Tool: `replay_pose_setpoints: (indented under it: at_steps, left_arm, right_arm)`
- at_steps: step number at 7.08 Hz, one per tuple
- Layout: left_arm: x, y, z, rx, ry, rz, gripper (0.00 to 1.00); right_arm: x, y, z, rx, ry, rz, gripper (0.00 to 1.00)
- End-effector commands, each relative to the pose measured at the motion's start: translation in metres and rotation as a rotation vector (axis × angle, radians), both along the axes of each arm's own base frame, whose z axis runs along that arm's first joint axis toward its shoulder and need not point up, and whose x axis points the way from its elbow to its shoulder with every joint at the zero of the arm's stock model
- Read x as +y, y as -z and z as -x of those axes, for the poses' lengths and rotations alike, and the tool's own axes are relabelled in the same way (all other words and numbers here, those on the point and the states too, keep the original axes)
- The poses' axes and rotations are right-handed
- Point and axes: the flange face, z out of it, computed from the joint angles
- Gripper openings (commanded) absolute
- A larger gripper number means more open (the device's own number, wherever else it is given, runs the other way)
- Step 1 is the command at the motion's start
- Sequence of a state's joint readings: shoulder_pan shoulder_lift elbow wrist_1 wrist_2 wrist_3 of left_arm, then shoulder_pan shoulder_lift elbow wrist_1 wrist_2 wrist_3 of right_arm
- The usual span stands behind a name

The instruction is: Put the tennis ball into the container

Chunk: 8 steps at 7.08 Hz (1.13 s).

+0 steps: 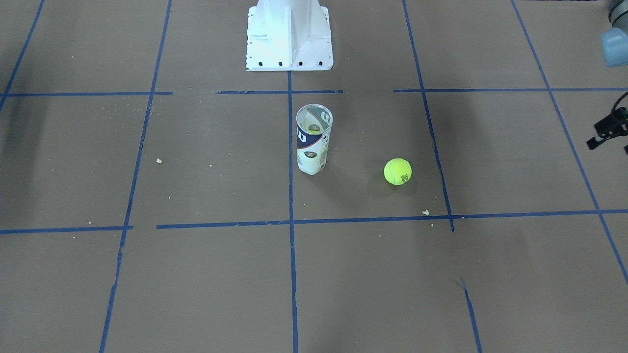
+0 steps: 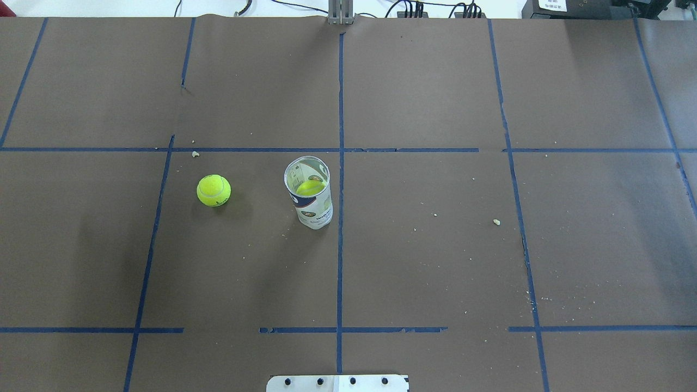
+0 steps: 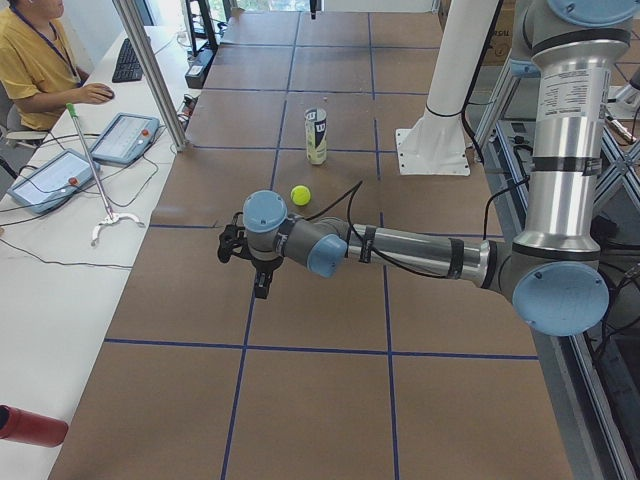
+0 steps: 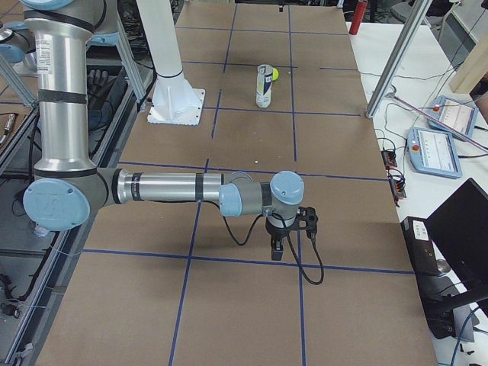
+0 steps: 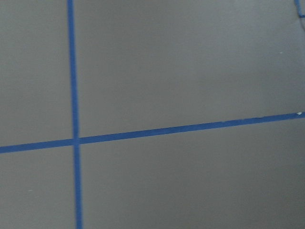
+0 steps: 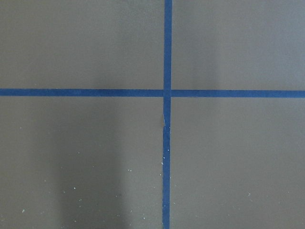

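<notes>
The tennis ball (image 1: 397, 171) (image 2: 213, 190) (image 3: 300, 195) lies on the brown paper, a short way from the container (image 1: 314, 142) (image 2: 310, 196) (image 3: 316, 136) (image 4: 264, 85), on my left arm's side of it. The clear tube stands upright, open at the top, with something yellow-green inside. My left gripper (image 3: 262, 285) hangs low over the table far from both; a black part of it shows at the front view's right edge, and it is open. My right gripper (image 4: 276, 250) hangs near the opposite table end; it is open. Both wrist views show only paper and blue tape.
The white metal base (image 1: 289, 34) (image 2: 337, 383) stands behind the tube on the robot's side. Blue tape lines grid the paper, and crumbs (image 2: 496, 221) lie scattered on it. An operator (image 3: 40, 60) sits at a side desk with tablets (image 3: 125, 135).
</notes>
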State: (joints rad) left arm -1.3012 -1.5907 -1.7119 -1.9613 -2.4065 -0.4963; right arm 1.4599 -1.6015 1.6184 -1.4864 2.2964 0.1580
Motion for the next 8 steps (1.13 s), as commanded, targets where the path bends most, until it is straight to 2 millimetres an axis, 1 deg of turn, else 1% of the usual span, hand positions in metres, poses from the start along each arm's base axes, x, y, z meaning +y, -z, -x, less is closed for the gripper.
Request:
replay_pose_setpoints:
  at_steps: [1,2,3,4,5,6,7,8]
  left_arm:
    - [-0.01,0.102,-0.115,0.105,0.077,0.127,1.0]
    - [-0.012,0.129,-0.168,0.127,0.099,0.216,1.0]
    - [-0.014,0.157,-0.215,0.126,0.153,0.311,1.0]
    - [-0.007,0.173,-0.248,0.107,0.172,0.342,1.0]
    - [0.003,0.174,-0.271,0.07,0.217,0.404,1.0]
    - [0.005,0.183,-0.286,0.036,0.259,0.431,1.0]
    - [0.014,0.186,-0.312,0.003,0.264,0.436,1.0]
    - [0.022,0.181,-0.33,-0.014,0.264,0.446,1.0]
  right_arm:
    - [0.0,0.0,0.001,0.0,0.001,0.0,1.0]
    - [0.0,0.0,0.0,0.0,0.0,0.0,1.0]
    - [0.0,0.0,0.0,0.0,0.0,0.0,1.0]
    - [0.0,0.0,0.0,0.0,0.0,0.0,1.0]
    - [0.0,0.0,0.0,0.0,0.0,0.0,1.0]
    - [0.0,0.0,0.0,0.0,0.0,0.0,1.0]
    - [0.0,0.0,0.0,0.0,0.0,0.0,1.0]
    - [0.0,0.0,0.0,0.0,0.0,0.0,1.0]
